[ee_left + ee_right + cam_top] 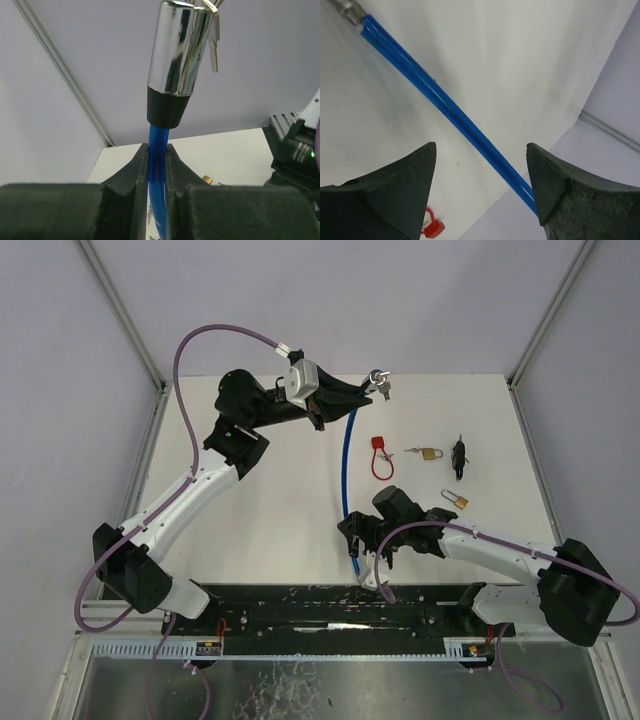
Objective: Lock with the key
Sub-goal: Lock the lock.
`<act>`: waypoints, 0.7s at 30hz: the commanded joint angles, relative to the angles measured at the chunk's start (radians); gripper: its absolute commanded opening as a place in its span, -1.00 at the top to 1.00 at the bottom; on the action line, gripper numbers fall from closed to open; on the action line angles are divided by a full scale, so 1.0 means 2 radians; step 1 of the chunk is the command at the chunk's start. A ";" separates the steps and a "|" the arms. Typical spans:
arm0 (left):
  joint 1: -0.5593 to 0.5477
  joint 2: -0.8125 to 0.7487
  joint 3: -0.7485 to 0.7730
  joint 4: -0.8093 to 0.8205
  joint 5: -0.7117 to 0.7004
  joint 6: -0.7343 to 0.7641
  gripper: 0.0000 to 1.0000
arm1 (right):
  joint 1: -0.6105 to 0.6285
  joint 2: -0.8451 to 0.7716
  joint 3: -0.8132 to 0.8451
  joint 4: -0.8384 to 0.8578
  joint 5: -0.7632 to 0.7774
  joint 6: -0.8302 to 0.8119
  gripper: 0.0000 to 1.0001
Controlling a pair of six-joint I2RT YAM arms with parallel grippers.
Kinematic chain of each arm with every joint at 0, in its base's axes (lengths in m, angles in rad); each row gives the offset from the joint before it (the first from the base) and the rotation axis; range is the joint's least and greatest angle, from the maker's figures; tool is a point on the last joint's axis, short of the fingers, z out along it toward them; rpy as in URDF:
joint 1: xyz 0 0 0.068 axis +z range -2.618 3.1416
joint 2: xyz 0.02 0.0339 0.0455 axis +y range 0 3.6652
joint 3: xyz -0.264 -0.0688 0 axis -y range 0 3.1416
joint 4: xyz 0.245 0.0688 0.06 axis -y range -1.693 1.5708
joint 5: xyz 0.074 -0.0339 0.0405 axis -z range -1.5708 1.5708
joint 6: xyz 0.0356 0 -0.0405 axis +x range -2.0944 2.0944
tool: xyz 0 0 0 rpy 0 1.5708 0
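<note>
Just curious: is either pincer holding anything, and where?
The left pincer grips the blue cable just below its chrome lock head; the right pincer stands open, holding nothing.

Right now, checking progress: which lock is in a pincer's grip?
The blue cable lock, clamped in the left pincer; the padlocks lie loose on the table.

You have on the worktop (270, 500), plain white:
- Cable (345, 465): translucent blue, unpatterned.
- Lock head (182, 47): mirror chrome, with a black collar (167, 107) beneath it.
- Keys (214, 45): silver metal.
- Small padlock (378, 444): red body, red loop.
- Two padlocks, one (430, 453) further back and one (455, 500) nearer you: brass yellow with silver shackles.
- Small object (458, 457) beside them: black, its kind unclear.

Your arms (190, 495): white links, black joints, purple hoses (200, 340). Your jaws on both arms: matte black. Walls around you: pale lilac-grey.
</note>
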 commanded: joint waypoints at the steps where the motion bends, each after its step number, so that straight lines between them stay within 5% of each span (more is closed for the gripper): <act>1: -0.005 0.011 0.036 0.035 -0.008 -0.022 0.99 | 0.028 0.037 -0.030 0.082 0.040 -0.120 -0.57; 6: -0.005 0.013 0.040 0.026 -0.007 -0.017 0.99 | 0.037 0.063 -0.060 0.177 0.074 -0.115 -0.50; 13: -0.005 0.006 0.033 0.007 -0.012 0.004 0.99 | 0.036 0.063 -0.080 0.236 0.080 -0.124 0.16; 17: 0.000 0.006 0.019 0.011 -0.017 0.009 0.99 | 0.037 0.051 -0.085 0.226 0.058 -0.127 0.74; 21: 0.015 0.000 -0.009 0.023 -0.027 0.022 1.00 | 0.037 -0.003 -0.071 0.171 -0.011 -0.004 0.98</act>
